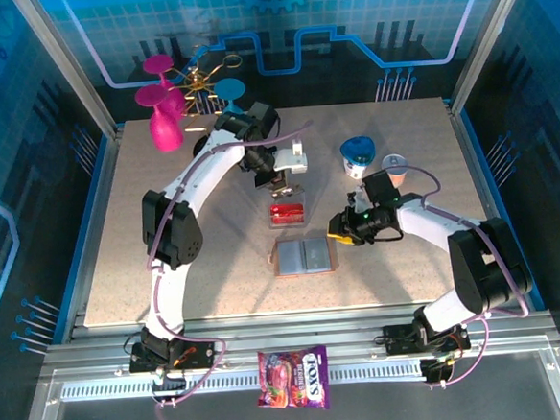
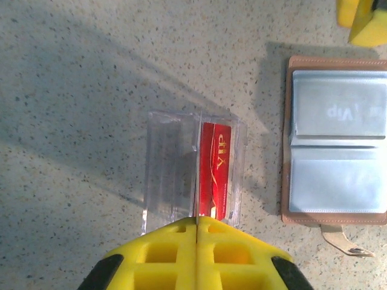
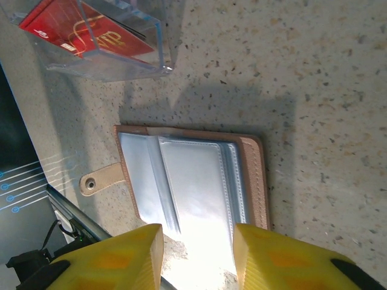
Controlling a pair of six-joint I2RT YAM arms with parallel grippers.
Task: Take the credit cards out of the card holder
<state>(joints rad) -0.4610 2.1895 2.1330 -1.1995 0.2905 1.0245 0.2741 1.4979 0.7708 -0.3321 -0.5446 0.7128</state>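
Step in hand, by judgement: moving cards from card holder [image 1: 304, 256] into clear box [image 1: 287, 212]. Card holder open flat on table [image 1: 227, 281], just beside box; red card [image 2: 216, 169] already inside box.

Left pincer [image 2: 196, 222] pressed shut, empty, above box rim. Right pincer [image 3: 196, 251] narrowly parted, empty, over holder edge.

Next: lower right pincer, pinch card edge inside grey sleeve [image 2: 338, 109], pull straight out.

Legible: "VIP" on red card; "Vip" through sleeve; "FOX'S" on candy packet [image 1: 294, 377].
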